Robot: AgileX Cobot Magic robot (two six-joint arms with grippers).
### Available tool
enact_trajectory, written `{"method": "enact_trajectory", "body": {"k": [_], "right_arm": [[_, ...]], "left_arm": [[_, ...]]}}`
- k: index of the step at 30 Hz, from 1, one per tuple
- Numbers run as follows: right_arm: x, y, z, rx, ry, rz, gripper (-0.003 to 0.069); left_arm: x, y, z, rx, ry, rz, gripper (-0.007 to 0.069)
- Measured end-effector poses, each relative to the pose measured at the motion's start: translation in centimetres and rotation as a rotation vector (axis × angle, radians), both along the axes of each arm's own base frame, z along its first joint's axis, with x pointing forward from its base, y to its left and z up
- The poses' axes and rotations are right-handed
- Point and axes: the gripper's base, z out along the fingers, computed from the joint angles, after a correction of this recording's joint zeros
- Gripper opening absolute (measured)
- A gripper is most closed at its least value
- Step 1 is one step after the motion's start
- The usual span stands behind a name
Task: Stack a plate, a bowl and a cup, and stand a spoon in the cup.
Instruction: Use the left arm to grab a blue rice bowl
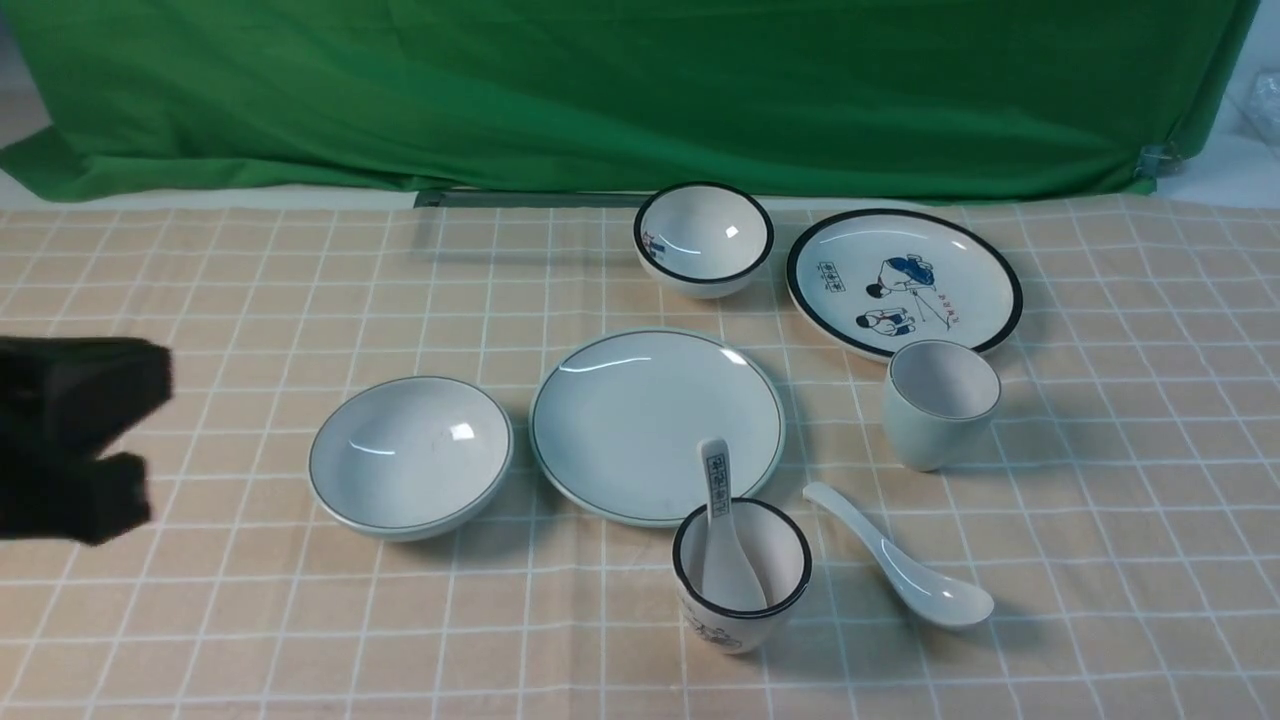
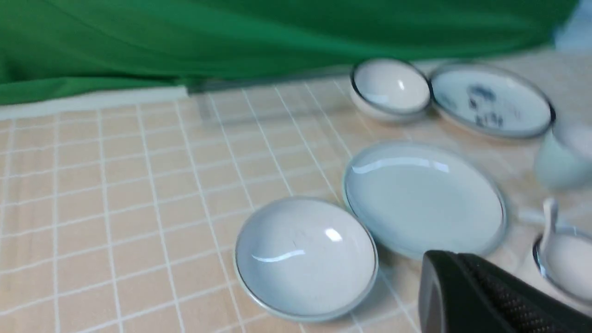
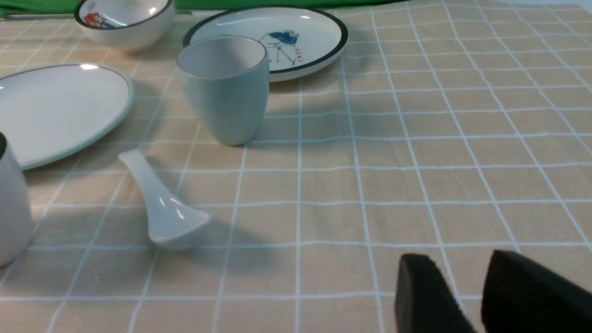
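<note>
The plain plate point(image 1: 655, 425) lies mid-table, and the wide shallow bowl point(image 1: 410, 455) sits beside it on the left. To the plate's right stands the plain cup point(image 1: 938, 400), upright and empty. The plain white spoon point(image 1: 900, 570) lies flat in front of the cup. My left gripper point(image 1: 140, 445) hovers at the far left, left of the bowl, shut with nothing in it; its fingers point(image 2: 462, 286) press together near the bowl point(image 2: 305, 256). My right gripper point(image 3: 455, 263) is out of the front view; it is open and empty above bare cloth, apart from the spoon point(image 3: 159, 208) and the cup point(image 3: 224, 88).
A black-rimmed bowl point(image 1: 703, 238) and a cartoon plate point(image 1: 903, 282) sit at the back. A black-rimmed cup point(image 1: 740, 575) holding a marked spoon point(image 1: 720, 520) stands in front of the plain plate. Green cloth point(image 1: 600, 90) hangs behind the table.
</note>
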Motion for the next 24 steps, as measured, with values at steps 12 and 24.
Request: {"method": "enact_trajectory", "body": {"k": [12, 24], "right_arm": [[0.2, -0.4, 0.9, -0.169, -0.102, -0.005, 0.0237], [0.3, 0.0, 1.1, 0.180, -0.112, -0.038, 0.0237]], "left_arm": [[8.6, -8.7, -1.5, 0.340, 0.339, -0.344, 0.0004], [8.8, -8.8, -1.4, 0.409, 0.306, -0.414, 0.0004]]}}
